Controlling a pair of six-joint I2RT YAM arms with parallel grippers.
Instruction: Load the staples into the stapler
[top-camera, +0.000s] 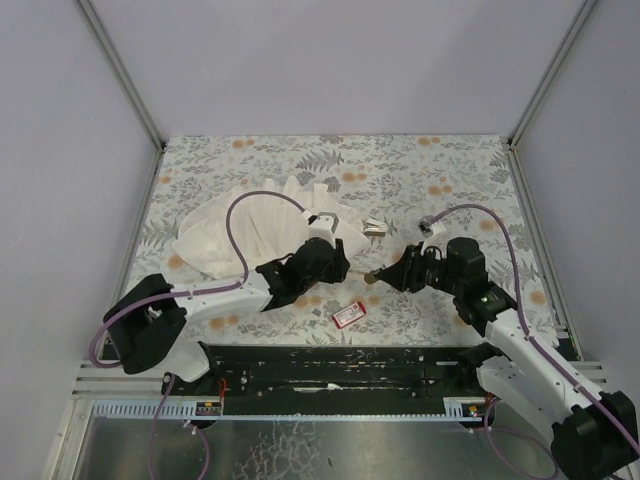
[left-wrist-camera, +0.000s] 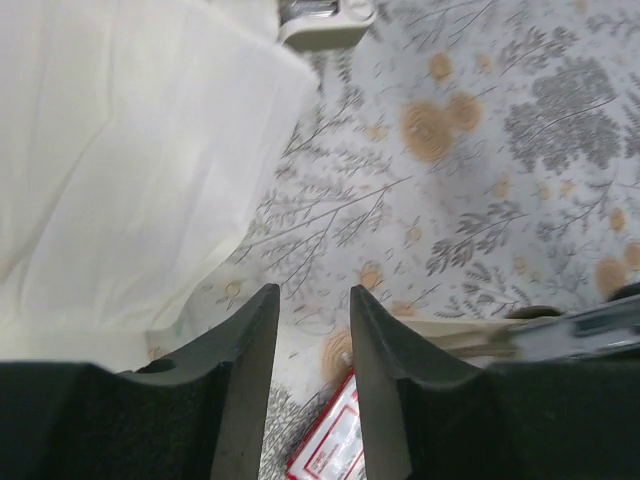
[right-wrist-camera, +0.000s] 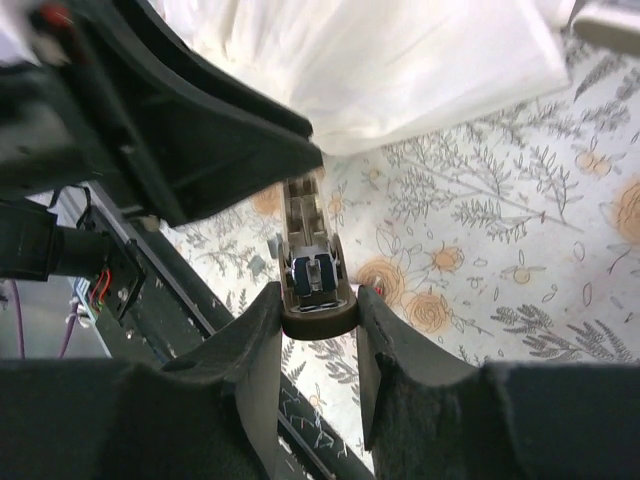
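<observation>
My right gripper (right-wrist-camera: 318, 295) is shut on the rounded rear end of the stapler (right-wrist-camera: 312, 250), holding it above the table; its open channel points toward my left gripper. In the top view the stapler (top-camera: 364, 274) spans between the right gripper (top-camera: 380, 277) and the left gripper (top-camera: 345, 266). My left gripper (left-wrist-camera: 313, 300) is open and empty; the stapler (left-wrist-camera: 560, 335) passes blurred beside its right finger. The red box (top-camera: 349, 314) lies on the table below both grippers and shows under the left jaws (left-wrist-camera: 330, 450). A small beige and silvery device (left-wrist-camera: 310, 8) lies beyond.
A big white pleated cloth (top-camera: 250, 235) covers the left of the floral table (top-camera: 460, 170) and fills the left of the left wrist view (left-wrist-camera: 130, 160). The black base rail (top-camera: 330, 365) runs along the near edge.
</observation>
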